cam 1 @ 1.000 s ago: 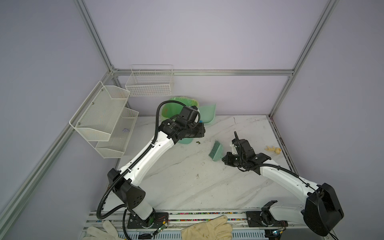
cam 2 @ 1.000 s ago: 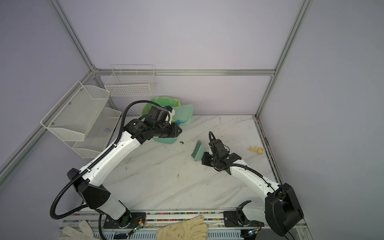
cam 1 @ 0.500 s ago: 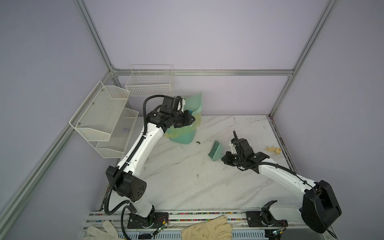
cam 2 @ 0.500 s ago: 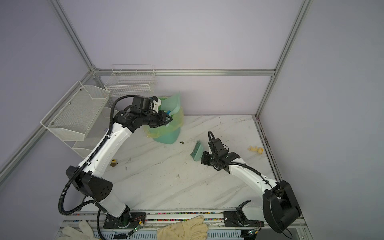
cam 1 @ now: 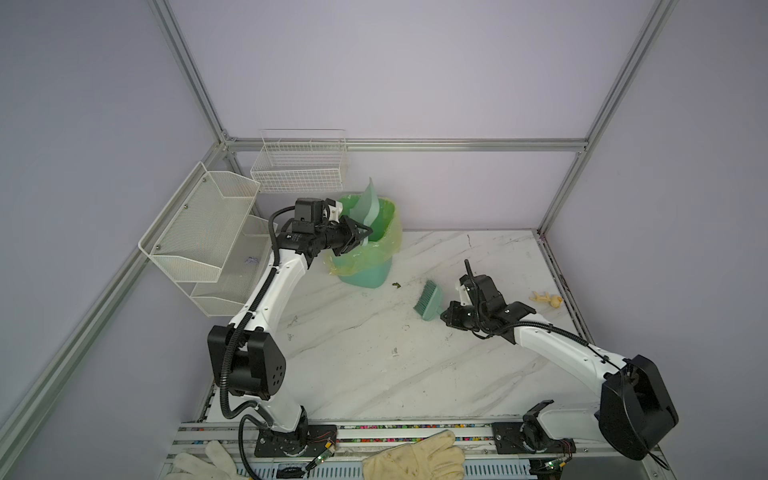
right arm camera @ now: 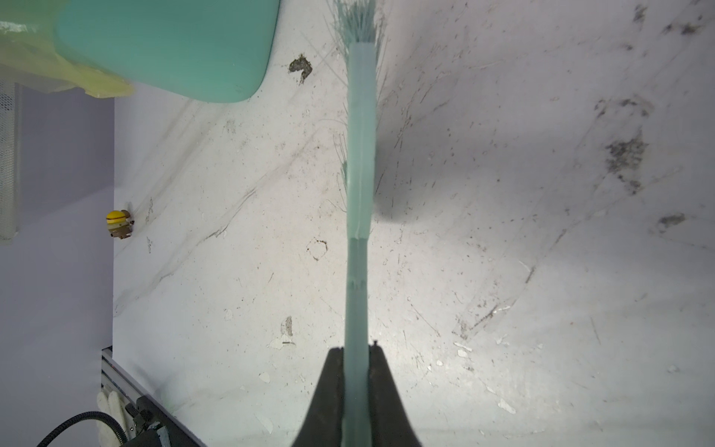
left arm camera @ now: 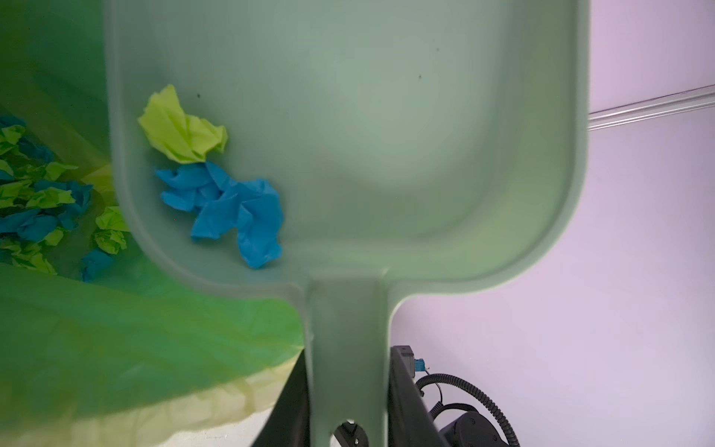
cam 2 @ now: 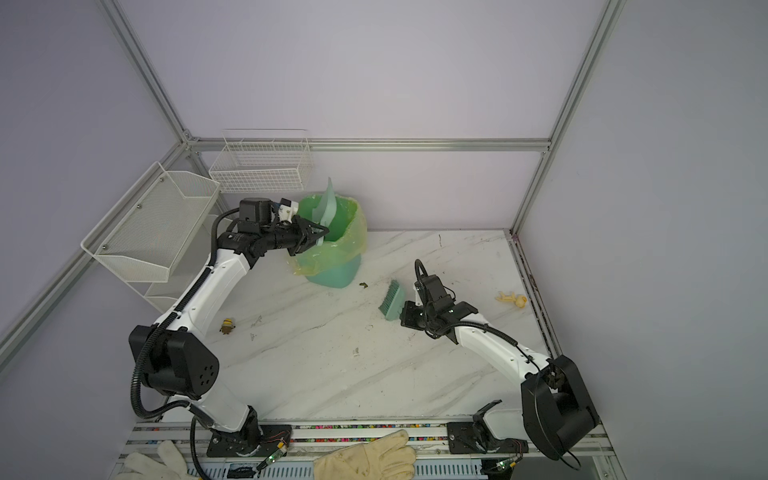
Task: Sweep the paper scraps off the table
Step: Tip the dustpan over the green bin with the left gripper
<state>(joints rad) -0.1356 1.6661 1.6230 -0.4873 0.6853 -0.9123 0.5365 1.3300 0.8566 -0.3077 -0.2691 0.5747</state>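
Left wrist view alone showed the load: dustpan [left arm camera: 387, 154] tipped over the bin [left arm camera: 116, 348], with one lime and several blue scraps [left arm camera: 216, 201] lodged in its corner beside the handle. More lay heaped inside the liner. Both top views gave only the pan's edge standing upright above the bin rim.

Left gripper [cam 1: 359, 237] was clamped on the pan handle. Right gripper [right arm camera: 356, 363] was clamped on the brush [right arm camera: 360, 154] handle, bristles pointing toward the bin; contact with the table [cam 1: 374, 365] was unclear.

A yellow toy [cam 2: 227, 326] stood near the left edge, close by the left arm. A dark speck [cam 1: 396, 284] lay between bin and brush, and a pale doll [cam 1: 546, 298] at far right. Gloves [cam 1: 415, 459] rested on the near rail, and wire baskets [cam 1: 199, 232] hung on the left wall.

The tabletop was white marble, grey-veined and scuffed. The walls were lilac, framed in aluminium.
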